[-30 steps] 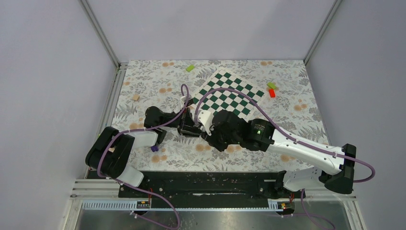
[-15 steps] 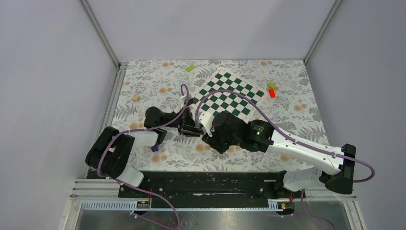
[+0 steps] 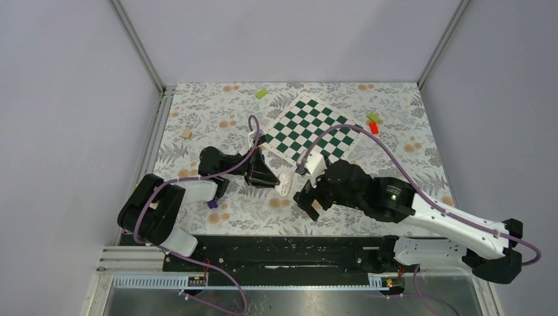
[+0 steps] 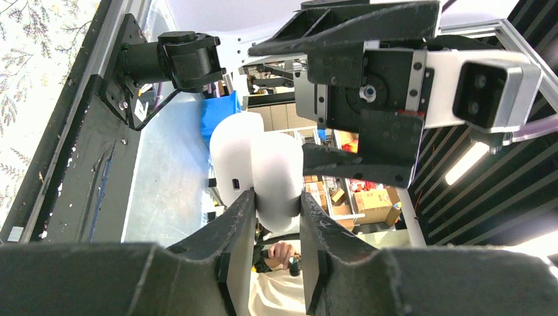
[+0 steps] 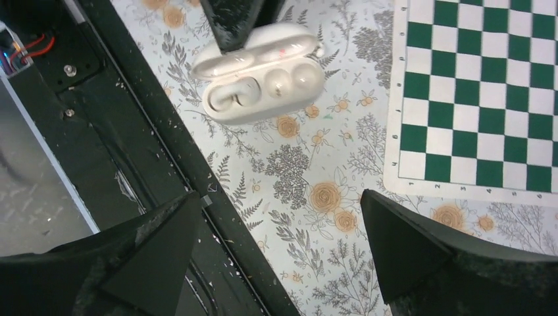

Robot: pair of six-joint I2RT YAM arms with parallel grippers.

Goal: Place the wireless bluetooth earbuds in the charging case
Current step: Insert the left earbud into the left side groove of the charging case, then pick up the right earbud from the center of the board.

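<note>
Left gripper pinches charging case over floral table, near chessboard corner; lid open. Only one wireless bluetooth earbud appears seated in wells (depth hard to judge). Right gripper hangs close by, jaws spread wide, empty. Risk: push on lid twists case in narrow pinch, tips it, spills bud not fully home.
</note>
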